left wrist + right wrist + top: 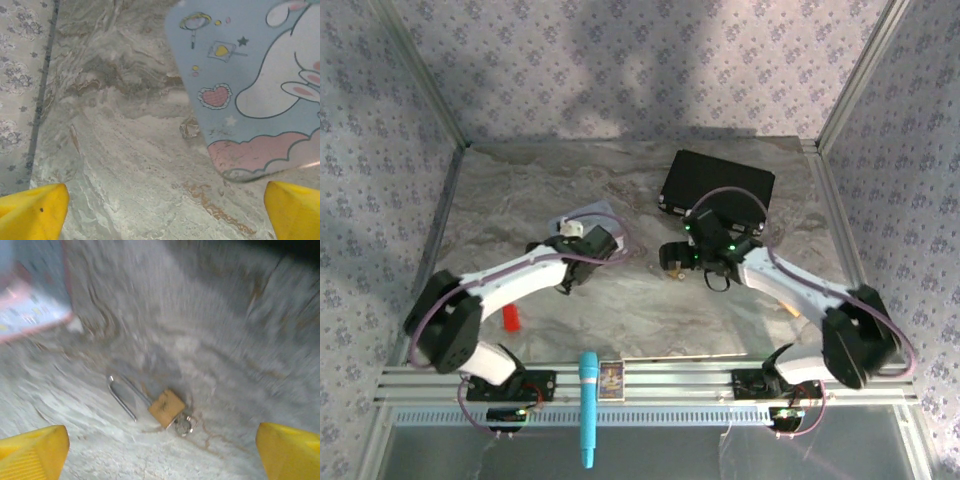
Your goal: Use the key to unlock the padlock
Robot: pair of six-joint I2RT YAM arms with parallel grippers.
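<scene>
Grey marbled worktop (620,190) carries every item you need to account for. At its far right lies a black case (720,180), flat on the surface.

Your left end effector (165,210) hangs over the centre-left of the worktop, released. Its yellow fingertips (32,207) stand wide apart with bare marble between them. Just beside it, on the far side, lies the pale lavender tin (250,90), printed with a cartoon rabbit, a heart and stars.

Your right end effector (162,450) hangs right of centre, near of the black case. It is likewise released, its yellow fingertips (32,450) spread wide and gripping nothing.

At the near edge a turquoise toy microphone (588,408) lies across the rail, with a small printed card (610,378) just beside it on the right. A red block (510,317) lies near-left, beside the left arm.

The padlock (166,408) lies flat on the worktop below the right end effector, ahead of its fingertips and touching neither. Its steel shackle (122,397) points toward the tin. A small silvery piece (184,426) touches the opposite end of the brass body; blur prevents you confirming whether it is the key.
</scene>
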